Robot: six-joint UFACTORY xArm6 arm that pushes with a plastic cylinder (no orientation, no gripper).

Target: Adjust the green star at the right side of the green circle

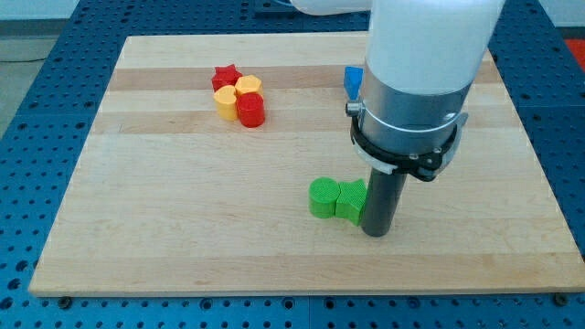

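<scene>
- Camera view: my tip [377,232] has no pincer and grasps nothing; it stands touching the right side of the green star [351,201].
- The green star touches the right side of the green circle [323,197], near the board's [164,219] front middle.
- Far left: red star [226,76], two yellow blocks [228,102], red cylinder [251,110], clustered.
- A blue block [352,80] shows partly behind the arm.
- Blue perforated table [37,119] surrounds the board.

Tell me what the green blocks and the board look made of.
Green circle and green star: likely matte plastic, uniform colour, no shine. Board: wood, showing pale grain bands, satin finish. My tip sits against the star's right side in the view.
</scene>
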